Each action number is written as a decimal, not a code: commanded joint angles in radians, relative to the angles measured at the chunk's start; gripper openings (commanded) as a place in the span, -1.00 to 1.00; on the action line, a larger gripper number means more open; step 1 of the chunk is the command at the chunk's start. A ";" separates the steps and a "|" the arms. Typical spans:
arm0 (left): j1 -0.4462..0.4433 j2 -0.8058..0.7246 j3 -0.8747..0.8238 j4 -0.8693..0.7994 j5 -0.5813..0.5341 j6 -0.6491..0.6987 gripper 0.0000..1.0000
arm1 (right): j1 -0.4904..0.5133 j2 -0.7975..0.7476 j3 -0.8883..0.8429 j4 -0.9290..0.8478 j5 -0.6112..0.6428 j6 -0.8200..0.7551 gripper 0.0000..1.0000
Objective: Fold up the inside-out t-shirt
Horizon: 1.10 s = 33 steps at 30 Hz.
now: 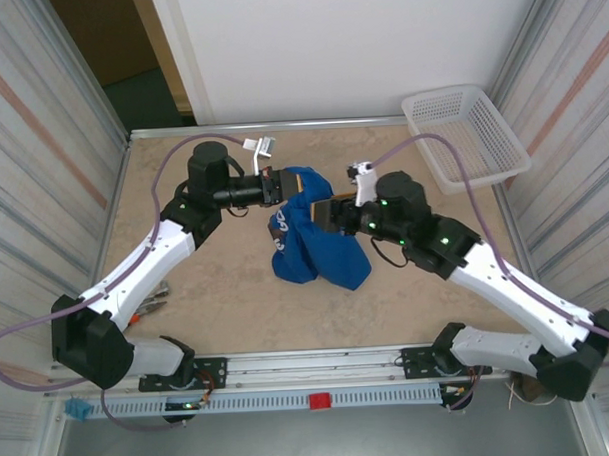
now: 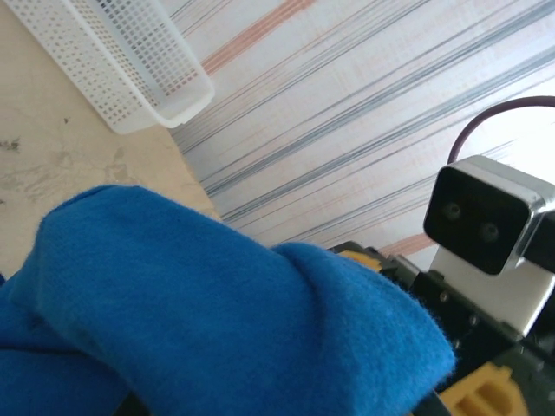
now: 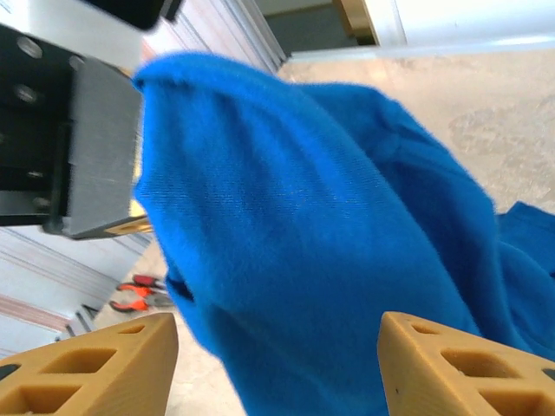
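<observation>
— What are you counting out there?
— I'm counting one blue t-shirt [image 1: 315,243], one white lattice basket [image 1: 466,132] and one pair of pliers [image 1: 152,298]. The shirt is lying bunched mid-table, running far-centre to near-right
— And the claws?
— My left gripper [image 1: 275,186] is pinching its raised far end, and my right gripper [image 3: 277,338] is standing spread just beside the cloth

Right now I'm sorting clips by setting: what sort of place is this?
Probably a robotics lab test cell: a left arm and right arm bolted at the table edge, striped panel walls closing it in, a blue t-shirt and white basket as practice props.
</observation>
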 commanded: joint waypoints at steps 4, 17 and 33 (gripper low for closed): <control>-0.012 0.003 0.024 -0.027 -0.025 -0.013 -1.00 | 0.025 0.097 0.060 0.037 0.150 -0.059 0.04; 0.075 0.009 -0.024 -0.022 0.004 -0.025 -1.00 | -0.298 0.008 -0.011 0.095 -0.527 -0.045 -1.00; 0.096 0.049 -0.088 0.224 0.123 -0.104 -1.00 | -0.376 0.057 -0.144 0.371 -0.717 0.109 -0.93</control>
